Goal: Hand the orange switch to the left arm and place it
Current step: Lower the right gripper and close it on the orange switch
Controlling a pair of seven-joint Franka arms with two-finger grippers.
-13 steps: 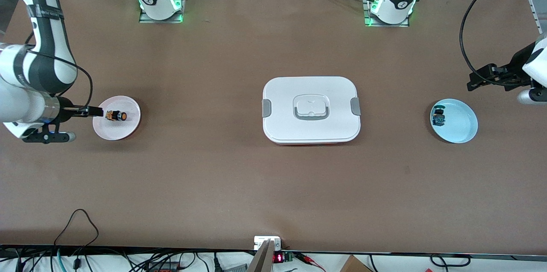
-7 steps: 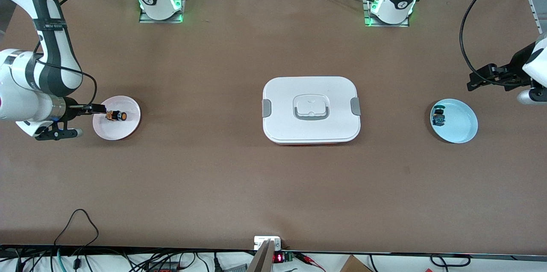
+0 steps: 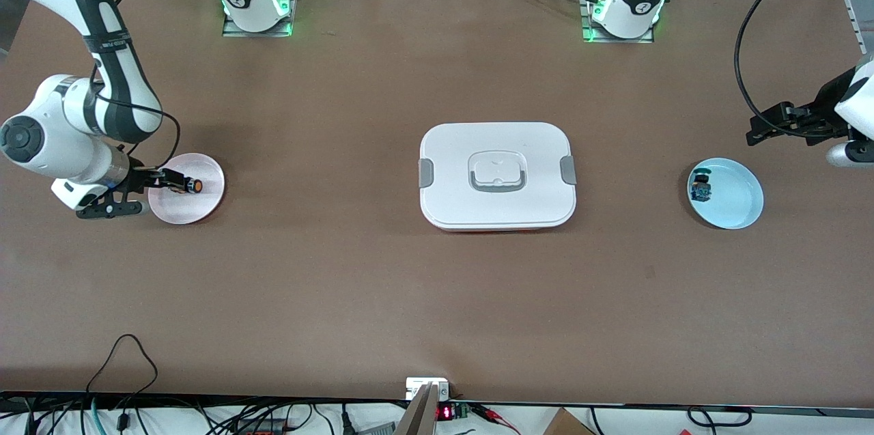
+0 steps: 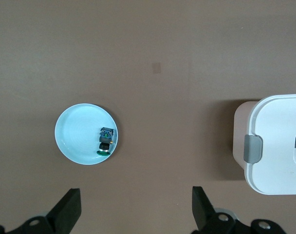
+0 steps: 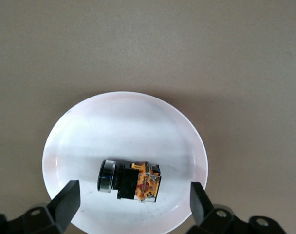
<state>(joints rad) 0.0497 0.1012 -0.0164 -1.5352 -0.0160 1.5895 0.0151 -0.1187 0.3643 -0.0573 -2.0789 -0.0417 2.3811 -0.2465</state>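
Orange switch (image 5: 130, 181) lies on its side on pink plate (image 3: 205, 206) at right arm's end of worktop (image 3: 341, 271); right gripper (image 5: 133, 204) over it, fingers spread, nothing grasped; left gripper (image 4: 136, 214) waits near blue plate (image 4: 75, 131), fingers spread; box (image 3: 497, 148) mid-worktop

High front camera, two downward wrist cameras

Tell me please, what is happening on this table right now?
The right gripper hangs over the pink plate with its fingers open on either side of the orange switch, which lies on the plate, not yet gripped. The left gripper waits, open, above the table near the blue plate holding a blue-and-green switch. The box sits closed between the plates.
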